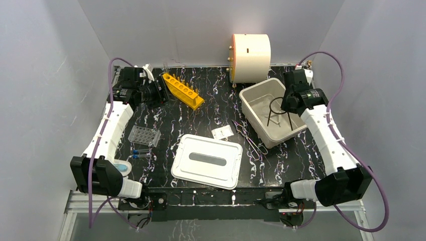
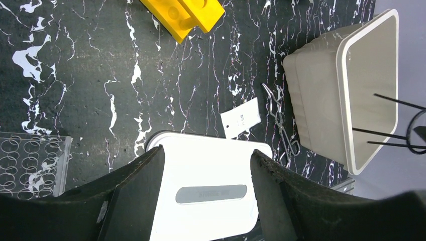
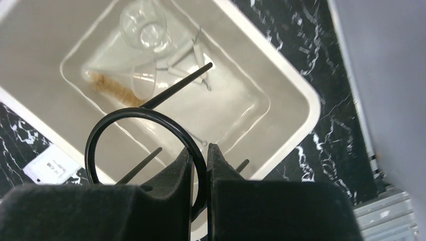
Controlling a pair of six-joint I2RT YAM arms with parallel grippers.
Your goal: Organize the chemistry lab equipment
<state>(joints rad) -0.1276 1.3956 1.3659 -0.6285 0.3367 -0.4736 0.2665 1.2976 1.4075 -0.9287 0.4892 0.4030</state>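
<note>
My right gripper [image 3: 199, 150] is shut on the ring of a black wire tripod [image 3: 100, 130] and holds it over the white tub [image 1: 271, 138]. In the tub lie a tiny clear beaker [image 3: 143, 25], a clear funnel [image 3: 143, 83], a white triangle [image 3: 186, 57] and a brown brush [image 3: 113, 90]. My left gripper [image 1: 163, 90] is open and empty at the back left, next to the yellow tube rack [image 1: 183, 90]. The clear well plate [image 1: 144, 135] and blue-capped vials [image 1: 141, 152] lie at the left. The wire tongs [image 1: 249, 138] lie left of the tub.
The tub's flat lid [image 1: 207, 160] lies at the front middle, with a small white card [image 1: 222, 132] behind it. The cream drum [image 1: 249, 57] stands at the back, close behind the tub. Grey walls close in both sides.
</note>
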